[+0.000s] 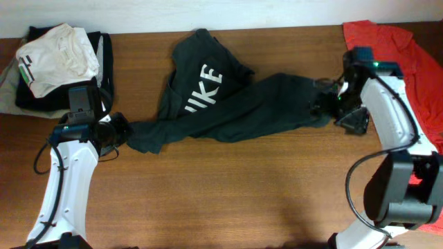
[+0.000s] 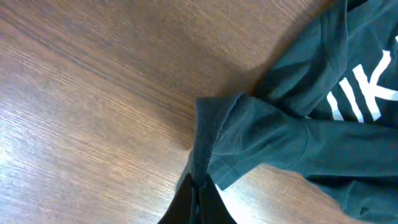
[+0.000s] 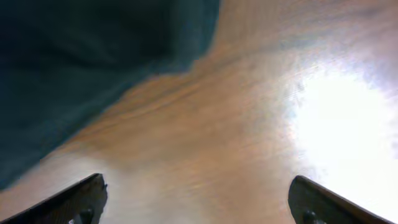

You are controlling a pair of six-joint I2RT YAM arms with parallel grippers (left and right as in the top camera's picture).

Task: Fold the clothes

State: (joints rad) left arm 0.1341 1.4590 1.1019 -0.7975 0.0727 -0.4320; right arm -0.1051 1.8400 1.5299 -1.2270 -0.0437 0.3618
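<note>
Here, one dark T-shirt [image 1: 263, 104] lies across the middle of the wooden table [image 1: 228, 200]. One red T-shirt [image 1: 408, 62] sits at the far right edge, and one white folded garment [image 1: 59, 55] rests on darker cloth at the far left corner. Two grippers are in view. The dark T-shirt is crumpled and drawn out into a long band whose long axis runs left to right across the table, rising slightly toward the right. One bunched lobe pokes toward the far edge. The white lettering [image 1: 205, 86] faces up and is tilted, with only part of it showing in the overhead view. The band narrows to a tail at its left end, where the left gripper [image 2: 198, 190] has its fingers pressed together on a fold of the fabric. The right gripper [image 3: 199, 205] is near the band's right end, with its two fingers spread wide above bare wood. The dark cloth sits just beyond them and nothing lies between them.
</note>
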